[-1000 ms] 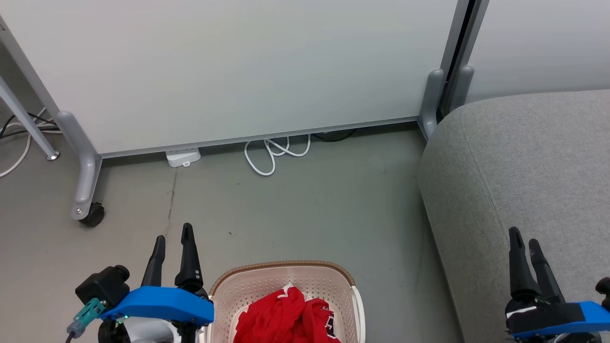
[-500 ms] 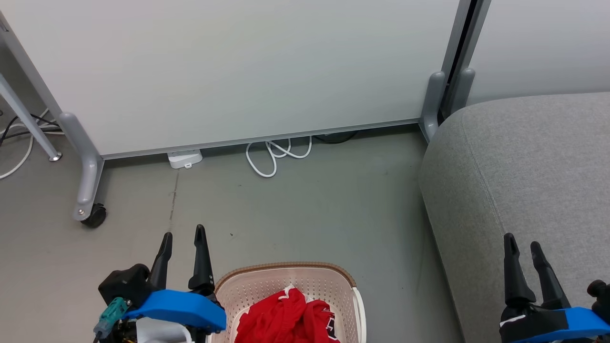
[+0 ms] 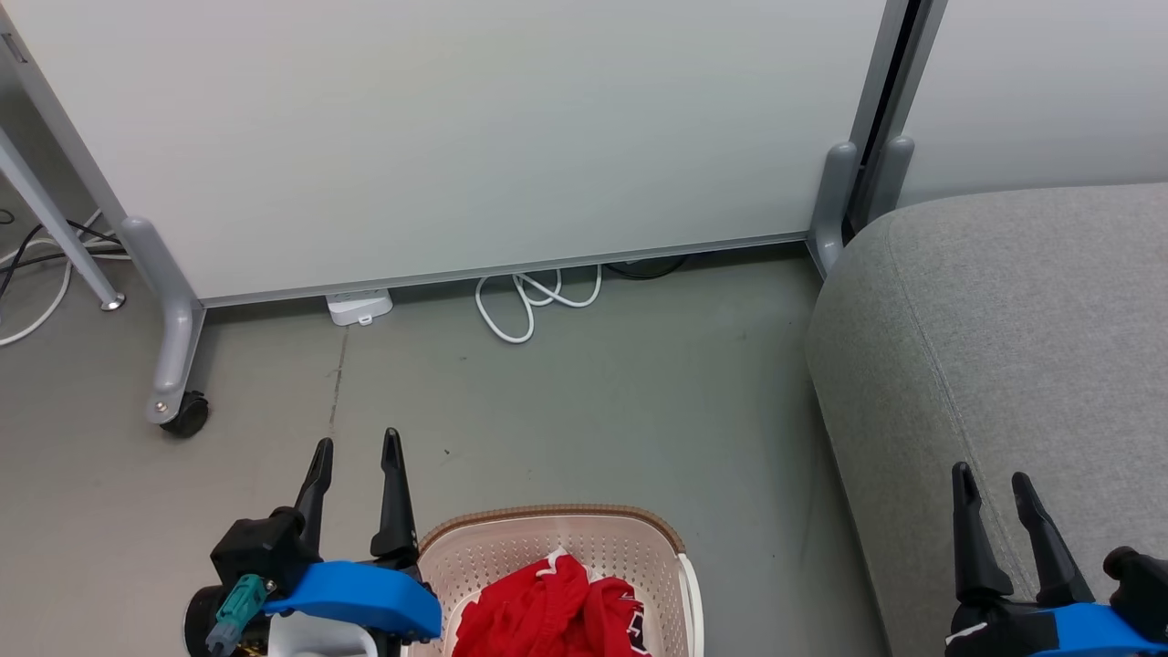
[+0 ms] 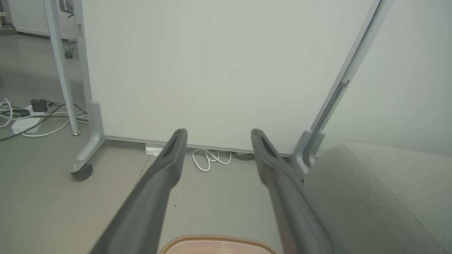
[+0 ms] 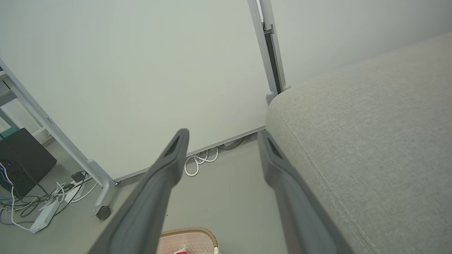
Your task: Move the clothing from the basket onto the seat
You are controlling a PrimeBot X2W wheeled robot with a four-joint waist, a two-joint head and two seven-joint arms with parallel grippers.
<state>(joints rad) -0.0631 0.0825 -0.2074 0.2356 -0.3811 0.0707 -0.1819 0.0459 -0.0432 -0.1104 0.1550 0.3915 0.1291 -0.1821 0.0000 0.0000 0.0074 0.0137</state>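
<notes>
Bright red clothing [image 3: 552, 611] lies bunched inside the cream perforated basket [image 3: 474, 552], which stands on the floor at the bottom middle of the head view. Its brown rim [image 4: 215, 240] shows in the left wrist view, and the basket's edge [image 5: 190, 237] in the right wrist view. My left gripper [image 3: 357, 449] is open just left of the basket, holding nothing. The light grey seat [image 3: 1004, 338] fills the right side, with my right gripper [image 3: 991, 481] open and empty over its front part. From the wrists, each open gripper [image 4: 216, 133] [image 5: 222, 133] points toward the wall and the seat [image 4: 381, 197] [image 5: 370, 141].
A white partition panel on a grey wheeled frame [image 3: 173, 356] stands behind. A coiled white cable [image 3: 534, 301] and a white power strip [image 3: 359, 306] lie at its foot. More cables [image 5: 42, 204] and a black box [image 5: 21, 158] sit far left. Grey floor [image 3: 593, 411] lies between basket and panel.
The head view has shifted slightly, so the scene sits a little lower and further right. My left gripper has moved right, closer to the basket. Both grippers stay open.
</notes>
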